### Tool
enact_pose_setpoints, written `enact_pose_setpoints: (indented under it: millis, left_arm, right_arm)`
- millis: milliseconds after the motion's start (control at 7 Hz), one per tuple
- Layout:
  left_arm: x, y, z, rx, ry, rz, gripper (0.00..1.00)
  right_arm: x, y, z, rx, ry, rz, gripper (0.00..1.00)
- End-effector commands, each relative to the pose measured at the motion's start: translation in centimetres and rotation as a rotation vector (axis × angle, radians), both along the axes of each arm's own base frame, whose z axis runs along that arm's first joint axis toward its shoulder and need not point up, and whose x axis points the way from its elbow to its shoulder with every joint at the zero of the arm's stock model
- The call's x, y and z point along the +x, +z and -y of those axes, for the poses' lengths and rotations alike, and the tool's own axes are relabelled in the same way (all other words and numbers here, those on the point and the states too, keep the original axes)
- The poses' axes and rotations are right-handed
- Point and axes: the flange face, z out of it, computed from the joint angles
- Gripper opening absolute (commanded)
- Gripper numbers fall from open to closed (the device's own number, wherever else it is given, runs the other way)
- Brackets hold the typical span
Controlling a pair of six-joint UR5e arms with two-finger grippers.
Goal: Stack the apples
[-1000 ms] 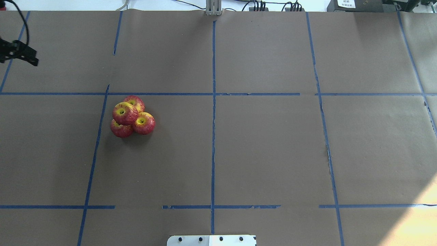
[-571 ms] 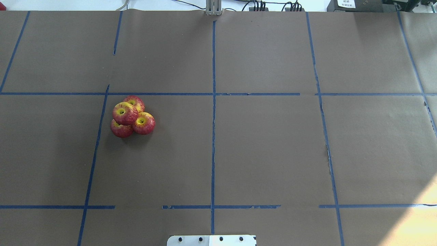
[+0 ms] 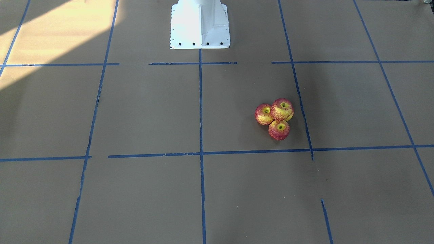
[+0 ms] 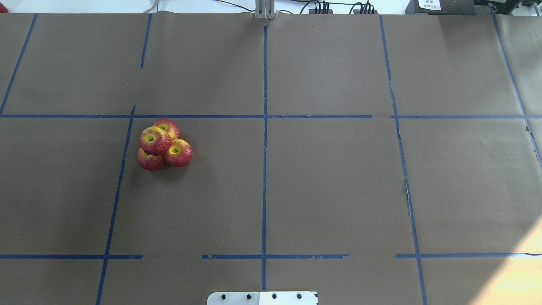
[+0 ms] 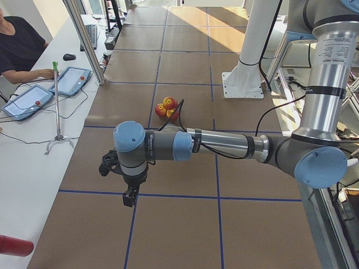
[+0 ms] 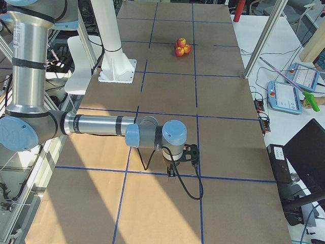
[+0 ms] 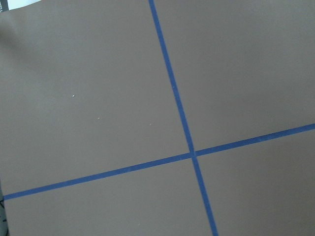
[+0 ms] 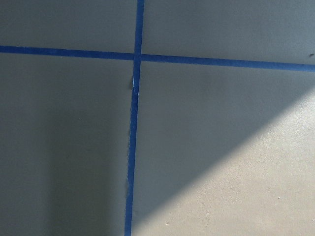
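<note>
Apples [image 4: 165,148] sit in one tight pile on the desk [image 4: 330,190], toward nine o'clock from its middle in the overhead view. Three touch each other on the desk, and the top apple [image 4: 155,140] rests on them with its stem dimple up. Around it, the far apple [image 4: 170,125] lies at one o'clock, the right apple [image 4: 179,153] at four and the near apple [image 4: 148,162] at seven.

They look like light, hard, smooth toy fruit. I judge them stiff enough to pinch firmly but prone to roll or slip. The best hold is from above, across the widest part, with a finger on either side of the dimple. The stack looks complete, and any nudge could topple it.

Left tool [image 5: 129,197] and right tool [image 6: 171,172] hang over bare desk, well apart from the pile. Whether either is open or closed I cannot tell.
</note>
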Motion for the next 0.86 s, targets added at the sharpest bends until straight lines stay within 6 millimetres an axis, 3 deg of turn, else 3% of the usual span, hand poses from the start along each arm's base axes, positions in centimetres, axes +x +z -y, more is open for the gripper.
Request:
enact_pose_setpoints:
  millis: [0,143,286,429,714]
  left_arm:
    - [0.1,2.1,-2.6,-0.078,-0.021,-0.104,1.00]
    - [0.3,2.9,-3.3,-0.119,-0.056,-0.128,1.00]
    - [0.7,4.3,-5.6,-0.120,-0.053,-0.126,1.00]
    - [0.6,4.3,-5.5,-0.101,-0.054,-0.120,1.00]
    - [1.0,6.2,-7.4,-0.130,-0.059,-0.133,1.00]
  right_arm:
    - [0.0,0.0,0.0,0.000,0.000,0.000,1.00]
    - [0.0,0.0,0.0,0.000,0.000,0.000,1.00]
    - [0.0,0.0,0.0,0.000,0.000,0.000,1.00]
    - [0.0,0.0,0.0,0.000,0.000,0.000,1.00]
    - [0.0,0.0,0.0,0.000,0.000,0.000,1.00]
